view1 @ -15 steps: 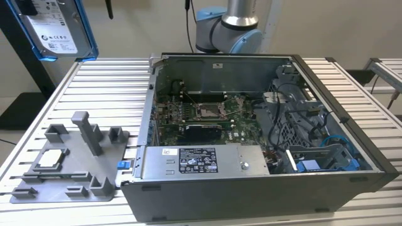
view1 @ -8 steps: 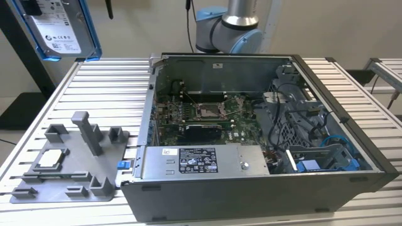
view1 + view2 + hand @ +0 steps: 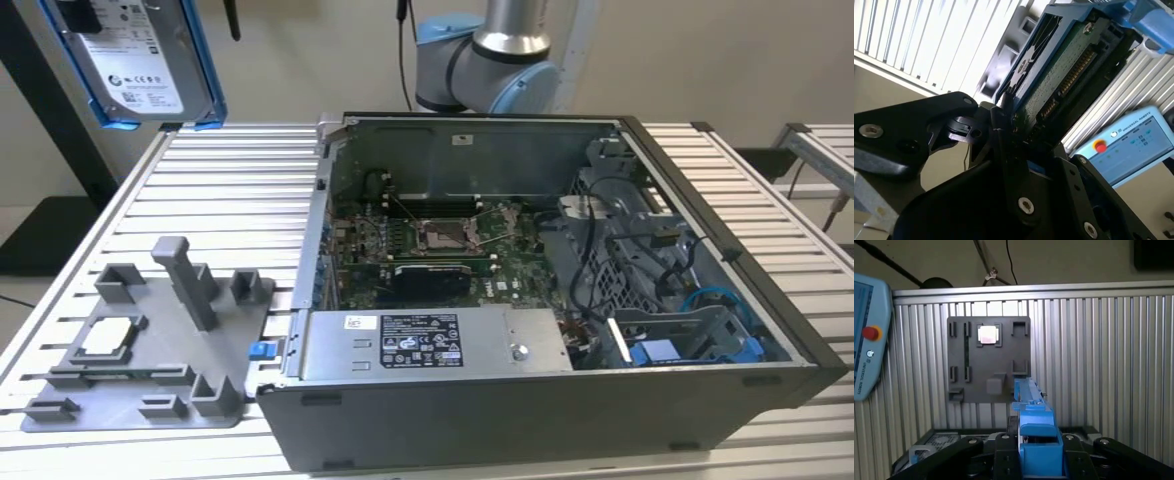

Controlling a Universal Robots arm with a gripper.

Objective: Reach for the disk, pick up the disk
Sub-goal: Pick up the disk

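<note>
The gripper has its black fingers closed tight on the upper end of the disk, gripping it by its bright blue frame. In the exterior view the disk hangs upright in the air at the upper left, labelled face showing, well above the ribbed aluminium desk. It is well apart from the open computer case, and the grey fixture plate carrying a small square chip lies beside the case.
</note>
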